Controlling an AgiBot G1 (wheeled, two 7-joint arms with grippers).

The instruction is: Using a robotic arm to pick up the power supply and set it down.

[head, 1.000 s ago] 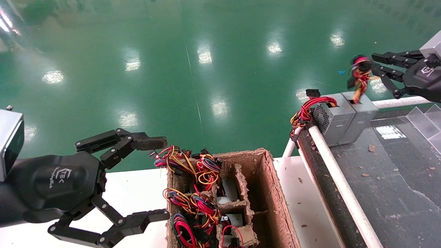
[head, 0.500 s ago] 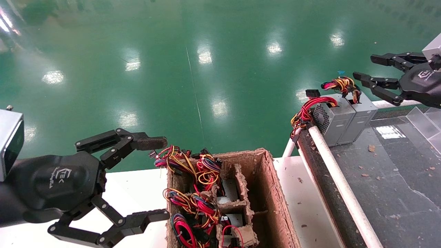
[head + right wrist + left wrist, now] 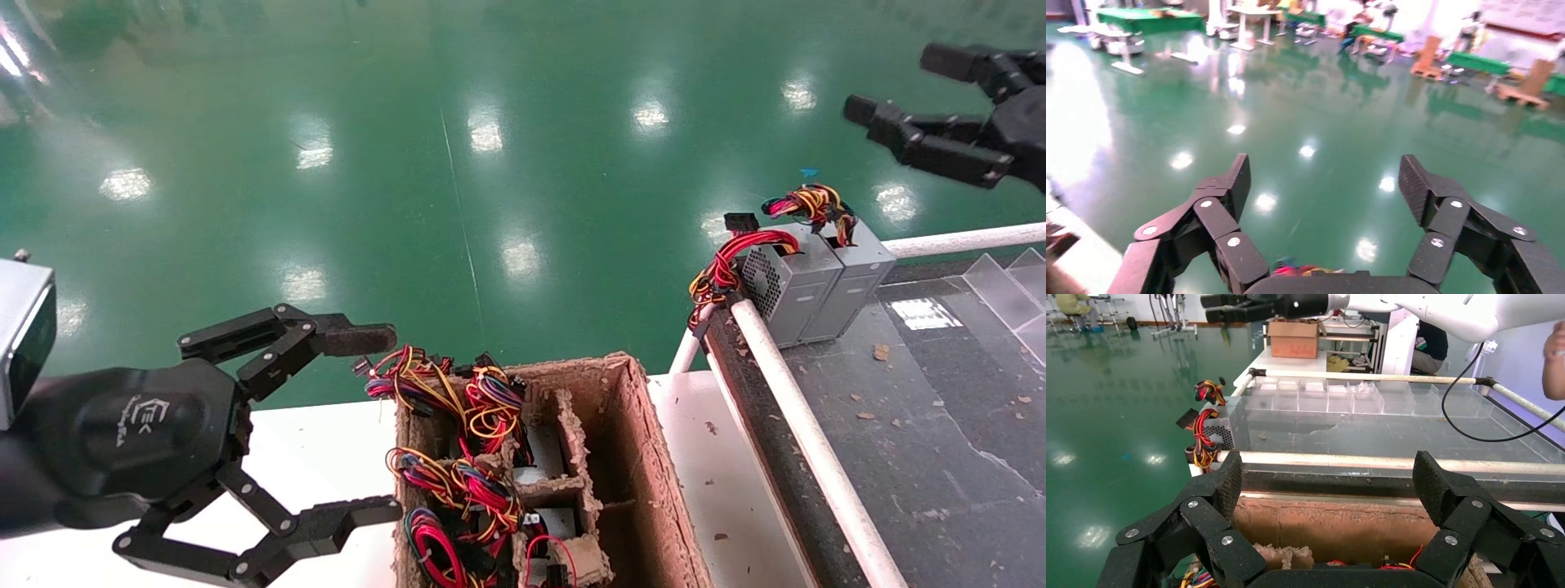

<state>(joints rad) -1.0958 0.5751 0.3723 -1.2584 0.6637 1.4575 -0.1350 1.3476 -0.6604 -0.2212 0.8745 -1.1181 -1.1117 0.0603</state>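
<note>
Below and well apart from the right gripper [image 3: 915,102], whose jaws stand spread and empty over the floor, the power supply [image 3: 858,273] rests on the conveyor desk [image 3: 940,425] touching a second grey unit [image 3: 788,286], its wire bundle [image 3: 809,202] lying free on top, so placement appears complete. The left gripper [image 3: 368,425] hangs beside the pulp carton [image 3: 645,457], jaws wide, holding nothing.

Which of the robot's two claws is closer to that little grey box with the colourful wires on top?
The right gripper, open above and beside the power supply. The left gripper hangs open far off by the cardboard box.
</note>
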